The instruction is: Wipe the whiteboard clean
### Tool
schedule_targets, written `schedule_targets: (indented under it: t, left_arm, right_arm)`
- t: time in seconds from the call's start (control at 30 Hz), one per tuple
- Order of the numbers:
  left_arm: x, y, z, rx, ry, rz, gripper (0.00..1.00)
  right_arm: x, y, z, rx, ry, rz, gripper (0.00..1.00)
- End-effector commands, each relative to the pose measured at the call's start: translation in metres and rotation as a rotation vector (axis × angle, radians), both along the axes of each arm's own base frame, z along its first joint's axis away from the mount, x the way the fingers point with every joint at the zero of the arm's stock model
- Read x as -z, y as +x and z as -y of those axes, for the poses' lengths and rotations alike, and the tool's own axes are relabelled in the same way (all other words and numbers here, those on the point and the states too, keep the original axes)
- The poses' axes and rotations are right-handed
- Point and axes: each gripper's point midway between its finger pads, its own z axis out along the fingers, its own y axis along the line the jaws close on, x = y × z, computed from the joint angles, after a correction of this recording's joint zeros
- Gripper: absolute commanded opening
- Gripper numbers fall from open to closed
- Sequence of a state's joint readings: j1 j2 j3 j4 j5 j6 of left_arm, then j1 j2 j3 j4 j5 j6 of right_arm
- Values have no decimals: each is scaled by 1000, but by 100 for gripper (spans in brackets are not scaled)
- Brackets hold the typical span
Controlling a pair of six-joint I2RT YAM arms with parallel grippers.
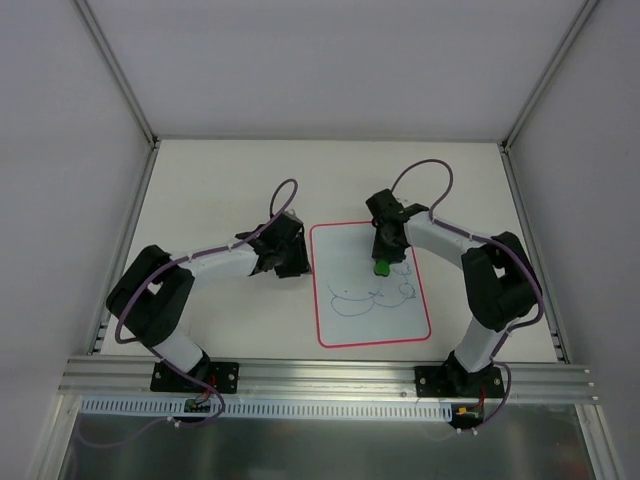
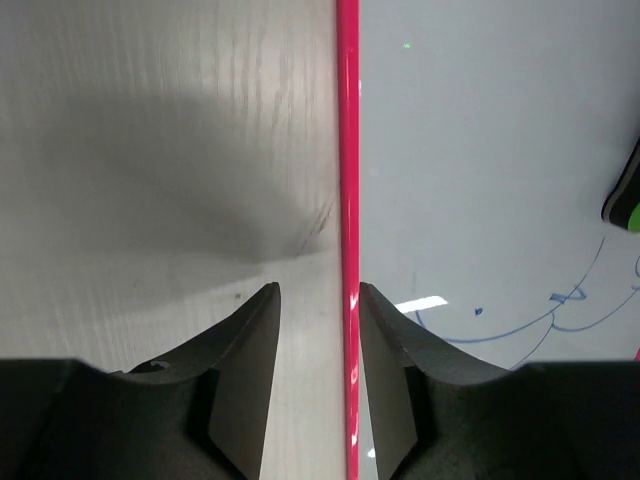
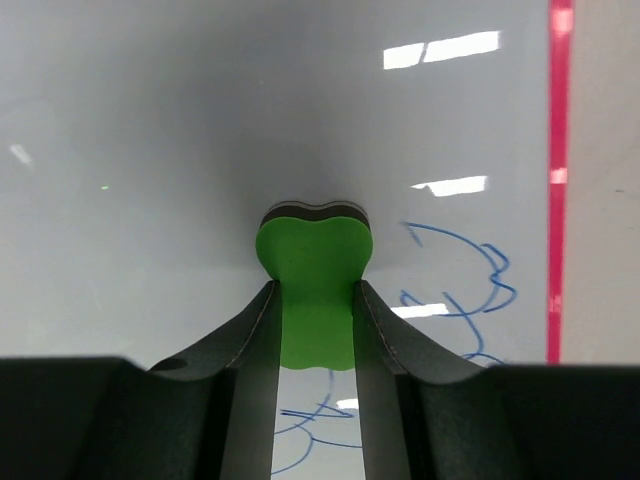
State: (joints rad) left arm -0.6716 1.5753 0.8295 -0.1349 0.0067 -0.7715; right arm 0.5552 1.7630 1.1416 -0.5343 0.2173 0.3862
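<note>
The whiteboard (image 1: 362,250) lies flat on the table between the arms, white with a red-pink border (image 2: 347,150) and blue scribbles (image 1: 375,297) on its lower half. My right gripper (image 1: 383,258) is shut on the green eraser (image 3: 314,262) and holds it on the board just above the scribbles (image 3: 462,280). My left gripper (image 1: 293,268) is at the board's left edge; its open jaws (image 2: 320,290) straddle the border, one finger over the table, one over the board (image 2: 480,150). The eraser's edge (image 2: 625,200) also shows in the left wrist view.
The pale table (image 1: 220,180) is enclosed by white walls with metal frame posts (image 1: 115,70). An aluminium rail (image 1: 320,375) carrying both arm bases runs along the near edge.
</note>
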Motion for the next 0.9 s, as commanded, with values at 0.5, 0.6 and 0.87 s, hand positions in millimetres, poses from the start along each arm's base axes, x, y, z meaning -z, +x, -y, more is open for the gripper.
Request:
schedule_targets:
  t: [0.5, 0.6, 0.87]
  left_arm:
    - [10, 46, 26, 30, 10, -14, 36]
    - [10, 45, 19, 13, 32, -4, 36]
    - [9, 34, -4, -10, 94, 16, 36]
  right_arm:
    - [20, -39, 74, 102, -131, -135, 0]
    - [21, -39, 49, 56, -96, -136, 0]
    - [39, -48, -51, -124, 17, -186, 0]
